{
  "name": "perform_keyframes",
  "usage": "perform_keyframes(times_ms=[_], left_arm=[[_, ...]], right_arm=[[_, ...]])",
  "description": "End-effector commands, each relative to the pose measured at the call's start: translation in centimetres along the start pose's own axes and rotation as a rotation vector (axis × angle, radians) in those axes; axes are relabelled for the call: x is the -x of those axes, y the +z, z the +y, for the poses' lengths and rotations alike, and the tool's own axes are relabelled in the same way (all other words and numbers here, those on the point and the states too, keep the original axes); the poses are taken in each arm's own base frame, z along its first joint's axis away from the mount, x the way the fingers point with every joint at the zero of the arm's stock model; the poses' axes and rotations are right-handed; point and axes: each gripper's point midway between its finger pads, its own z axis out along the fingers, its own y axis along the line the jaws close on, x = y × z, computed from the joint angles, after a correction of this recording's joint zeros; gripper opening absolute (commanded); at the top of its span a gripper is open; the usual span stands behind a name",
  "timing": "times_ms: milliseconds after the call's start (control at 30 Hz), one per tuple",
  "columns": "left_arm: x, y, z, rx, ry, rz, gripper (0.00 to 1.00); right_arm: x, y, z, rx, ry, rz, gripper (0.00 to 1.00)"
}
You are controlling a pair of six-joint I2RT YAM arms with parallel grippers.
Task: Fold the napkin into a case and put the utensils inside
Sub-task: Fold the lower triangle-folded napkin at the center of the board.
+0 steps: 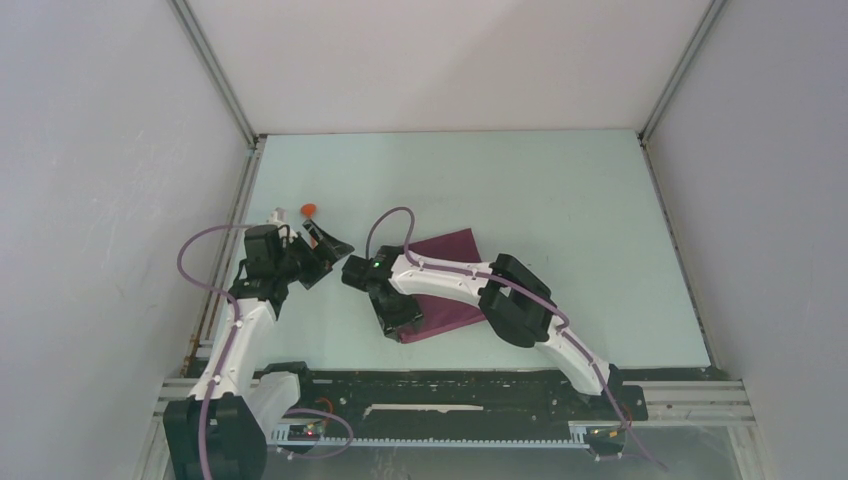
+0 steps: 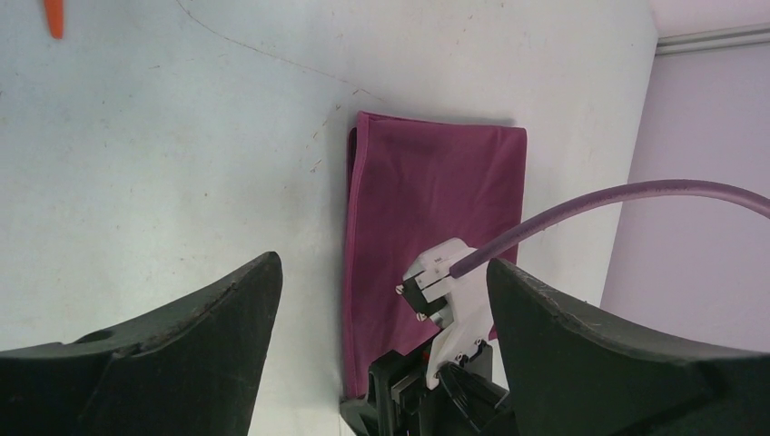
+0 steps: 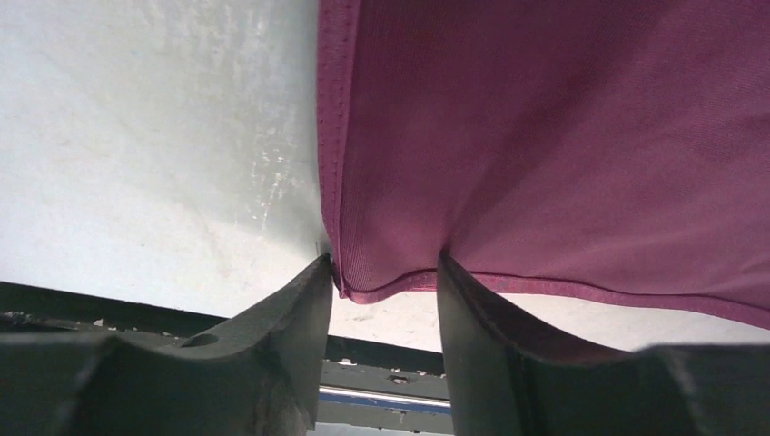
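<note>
Table (image 1: 560,190): pale green, walled at left, right and back; black rail (image 1: 450,385) along the near edge.
Napkin (image 1: 452,252): mid-table, nearer the rail than the back wall, long side running near to far with a slight tilt.
Napkin edges: left long edge hemmed and straight; the far-left corner shows two layers. The far edge is square and flat. The near hem sags a little at the near-left corner.
Napkin look: maroon folded rectangle with a slight sheen, lying flat, faint soft wrinkles only.
Right gripper (image 3: 386,272): down at the napkin's near-left corner with a narrow gap. One finger is against the side hem and the other over the cloth, so the corner lies between them; no bunching of cloth shows.
Right arm: lies across the near half of the napkin and hides its middle in the top view.
Left gripper (image 2: 381,263): spread wide and holding nothing, left of the napkin and apart from it, pointing toward it.
Utensil (image 1: 309,209): one orange piece on the table just beyond the left gripper, well apart from the napkin; its shape is too small to tell.
Room, right and far: broad table between the napkin and both walls.
Room, left: narrow, since the left arm stands near the left wall.
Room, near: a thin strip of table between the near hem and the rail.
</note>
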Motion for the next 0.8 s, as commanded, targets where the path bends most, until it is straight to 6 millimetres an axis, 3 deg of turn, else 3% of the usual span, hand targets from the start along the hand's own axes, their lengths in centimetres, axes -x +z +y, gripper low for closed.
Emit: perform_keyframes(times_ms=[0, 200, 300, 500, 633, 767], left_arm=[[1.8, -0.5, -1.4, -0.028, 0.045, -0.043, 0.89], [2.0, -0.4, -0.9, -0.012, 0.038, -0.046, 0.89], [2.0, -0.3, -0.8, -0.007, 0.033, -0.044, 0.90], [0.5, 1.2, -0.7, -0.051, -0.025, 0.043, 0.90], [-0.7, 2.8, -0.3, -0.097, -0.112, 0.092, 0.91], [-1.6, 4.4, -0.2, -0.147, -0.203, 0.133, 0.91]], right_arm=[[-1.3, 3.1, -2.4, -0.163, -0.003, 0.035, 0.48], [-1.1, 3.9, -3.4, -0.200, 0.000, 0.011, 0.15], [-0.2, 3.2, -2.9, -0.156, -0.009, -0.037, 0.00], [2.9, -2.5, -0.3, 0.160, -0.004, -0.222, 0.00], [3.0, -5.9, 0.1, 0.453, 0.033, -0.261, 0.00], [2.4, -6.5, -1.1, 0.642, 0.091, -0.255, 0.00]])
